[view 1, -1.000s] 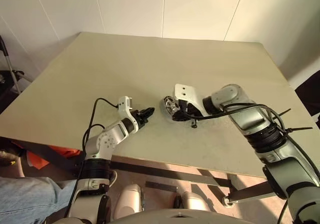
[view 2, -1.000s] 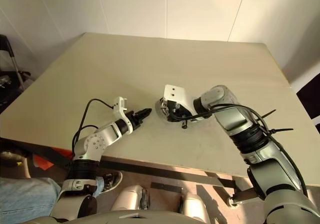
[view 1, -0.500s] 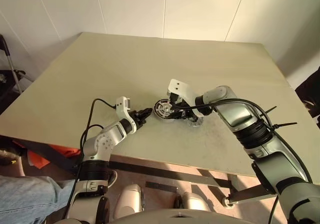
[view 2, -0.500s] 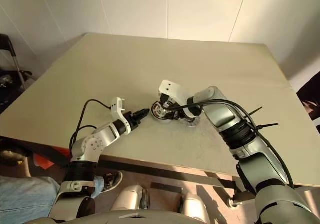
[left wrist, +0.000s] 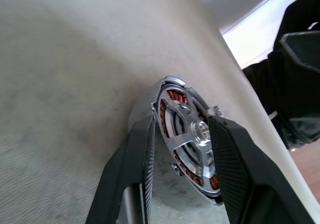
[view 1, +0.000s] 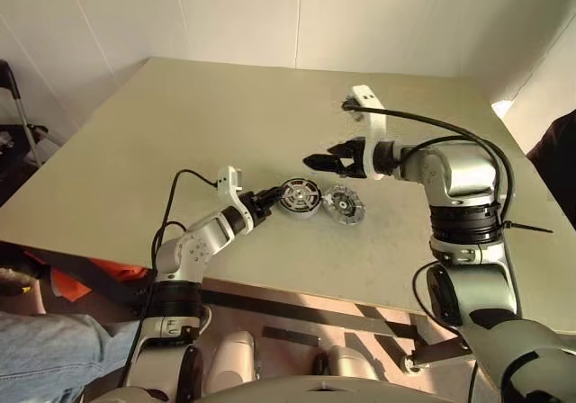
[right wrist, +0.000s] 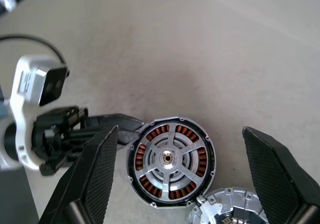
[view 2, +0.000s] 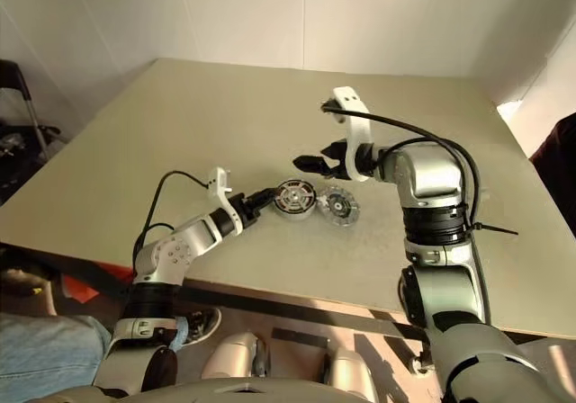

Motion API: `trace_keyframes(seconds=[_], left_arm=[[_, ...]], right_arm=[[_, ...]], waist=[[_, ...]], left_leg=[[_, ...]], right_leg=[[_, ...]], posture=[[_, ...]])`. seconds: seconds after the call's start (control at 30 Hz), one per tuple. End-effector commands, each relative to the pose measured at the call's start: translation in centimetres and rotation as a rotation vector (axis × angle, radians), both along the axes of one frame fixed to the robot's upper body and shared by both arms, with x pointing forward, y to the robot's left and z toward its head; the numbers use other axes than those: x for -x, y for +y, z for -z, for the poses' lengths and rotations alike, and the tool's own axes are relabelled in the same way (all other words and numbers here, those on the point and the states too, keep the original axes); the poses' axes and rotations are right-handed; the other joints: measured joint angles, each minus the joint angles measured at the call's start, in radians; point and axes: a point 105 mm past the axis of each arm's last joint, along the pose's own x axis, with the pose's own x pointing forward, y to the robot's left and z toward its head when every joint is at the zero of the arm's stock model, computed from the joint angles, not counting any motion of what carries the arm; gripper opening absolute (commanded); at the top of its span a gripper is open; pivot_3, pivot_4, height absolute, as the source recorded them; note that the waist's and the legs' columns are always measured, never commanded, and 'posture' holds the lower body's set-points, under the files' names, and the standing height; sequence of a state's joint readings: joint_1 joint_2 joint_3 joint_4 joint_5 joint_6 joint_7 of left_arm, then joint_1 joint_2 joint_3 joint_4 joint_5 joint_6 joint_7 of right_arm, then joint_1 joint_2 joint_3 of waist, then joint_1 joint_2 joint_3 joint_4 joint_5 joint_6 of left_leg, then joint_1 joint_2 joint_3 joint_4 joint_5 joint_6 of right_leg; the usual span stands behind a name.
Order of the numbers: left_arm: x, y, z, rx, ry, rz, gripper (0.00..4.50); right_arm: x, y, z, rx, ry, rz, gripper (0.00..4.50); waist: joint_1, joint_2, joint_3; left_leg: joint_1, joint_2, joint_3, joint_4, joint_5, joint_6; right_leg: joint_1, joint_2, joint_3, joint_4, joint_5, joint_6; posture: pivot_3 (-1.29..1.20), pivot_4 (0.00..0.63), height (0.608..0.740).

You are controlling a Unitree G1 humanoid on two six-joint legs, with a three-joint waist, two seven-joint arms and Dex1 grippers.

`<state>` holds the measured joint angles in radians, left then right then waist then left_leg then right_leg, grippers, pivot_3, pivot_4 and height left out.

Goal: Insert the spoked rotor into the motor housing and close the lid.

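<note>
Left tool point(left wrist: 182, 149) clamps the coppery-wound motor housing point(right wrist: 171, 160) rim, while the raised right tool point(view 1: 317, 162) stands apart above the matte worktop point(view 1: 270, 115).

A plain beige table point(view 1: 270, 106) with a matte, faintly speckled top carries two round parts, both lying flat in its near half, closer to the near edge than to the far one and roughly midway between the left and right edges. The motor housing point(view 1: 299, 195) shows coppery windings and a silver spoked hub inside its rim. The lid point(view 1: 343, 204), silver-grey with cut-outs, lies just beside it toward the right edge, the rims almost touching.
</note>
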<state>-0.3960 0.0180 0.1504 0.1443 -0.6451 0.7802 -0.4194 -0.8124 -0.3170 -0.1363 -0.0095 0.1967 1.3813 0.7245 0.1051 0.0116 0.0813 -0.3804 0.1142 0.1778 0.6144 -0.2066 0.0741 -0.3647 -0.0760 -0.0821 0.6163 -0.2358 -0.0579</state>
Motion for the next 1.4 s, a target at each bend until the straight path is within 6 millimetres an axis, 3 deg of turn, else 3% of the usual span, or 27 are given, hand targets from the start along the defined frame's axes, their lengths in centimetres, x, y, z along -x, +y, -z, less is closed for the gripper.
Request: trace_keyframes(seconds=[0.03, 0.2, 0.37, 0.4, 0.5, 0.8, 0.93, 1.4], left_arm=[[-0.1, -1.3, -1.7, 0.030, -0.053, 0.072, 1.77], [0.0, -1.6, -1.1, -0.004, -0.037, 0.116, 1.77], [-0.3, -1.7, -0.9, -0.024, -0.032, 0.136, 1.77], [-0.3, -1.7, -0.9, -0.025, -0.032, 0.138, 1.77], [-0.4, -1.7, -0.9, -0.029, -0.031, 0.140, 1.77], [-0.3, 0.5, -0.2, -0.063, -0.016, 0.096, 1.77], [0.0, 0.5, -0.1, -0.062, -0.014, 0.095, 1.77], [0.0, 1.7, -0.2, -0.071, -0.019, 0.068, 1.77]], right_arm=[[1.1, -3.6, 1.3, -0.127, 0.127, 0.194, 4.43], [3.6, -7.5, 4.1, -0.247, 0.195, 0.372, 4.43], [5.5, -8.9, 5.8, -0.300, 0.211, 0.464, 4.43], [5.8, -8.9, 6.1, -0.306, 0.216, 0.472, 4.43], [6.4, -8.7, 6.7, -0.323, 0.230, 0.477, 4.43], [7.9, -7.5, 8.3, -0.344, 0.302, 0.447, 4.43], [8.6, -6.9, 8.6, -0.360, 0.332, 0.421, 4.43], [6.8, -4.6, 8.5, -0.451, 0.413, 0.435, 4.43]], waist=[[0.003, 0.000, 0.000], [0.007, 0.001, -0.001], [0.021, 0.002, -0.001], [0.023, 0.002, -0.001], [0.025, 0.003, -0.001], [0.024, 0.003, -0.001], [0.021, 0.003, -0.001], [0.013, 0.006, -0.001]], left_leg=[[0.000, 0.000, 0.000, 0.000, 0.000, 0.000], [0.000, 0.000, 0.000, -0.004, 0.001, -0.002], [0.005, 0.000, 0.000, -0.008, 0.003, -0.006], [0.008, 0.000, 0.000, -0.010, 0.004, -0.006], [0.014, -0.001, 0.000, -0.015, 0.005, -0.009], [0.012, -0.004, 0.000, -0.018, 0.004, -0.007], [0.012, -0.004, 0.000, -0.018, 0.004, -0.007], [0.011, -0.004, 0.000, -0.021, 0.006, -0.010]], right_leg=[[0.000, 0.000, 0.000, 0.000, 0.000, 0.000], [-0.002, 0.000, 0.000, -0.001, 0.000, 0.000], [0.001, 0.000, 0.000, -0.001, -0.001, 0.002], [0.003, 0.000, 0.000, -0.003, -0.004, 0.007], [0.009, 0.000, 0.000, -0.008, -0.005, 0.008], [0.008, -0.001, 0.002, -0.010, -0.001, 0.005], [0.008, -0.001, 0.002, -0.012, -0.004, 0.010], [0.004, -0.001, 0.002, -0.011, -0.005, 0.012]], posture=[[0.00, 0.000, 0.740], [0.00, 0.000, 0.740], [0.00, 0.000, 0.740], [0.00, 0.000, 0.740], [0.00, 0.000, 0.740], [0.00, 0.000, 0.740], [0.00, 0.000, 0.740], [0.00, 0.000, 0.740]])
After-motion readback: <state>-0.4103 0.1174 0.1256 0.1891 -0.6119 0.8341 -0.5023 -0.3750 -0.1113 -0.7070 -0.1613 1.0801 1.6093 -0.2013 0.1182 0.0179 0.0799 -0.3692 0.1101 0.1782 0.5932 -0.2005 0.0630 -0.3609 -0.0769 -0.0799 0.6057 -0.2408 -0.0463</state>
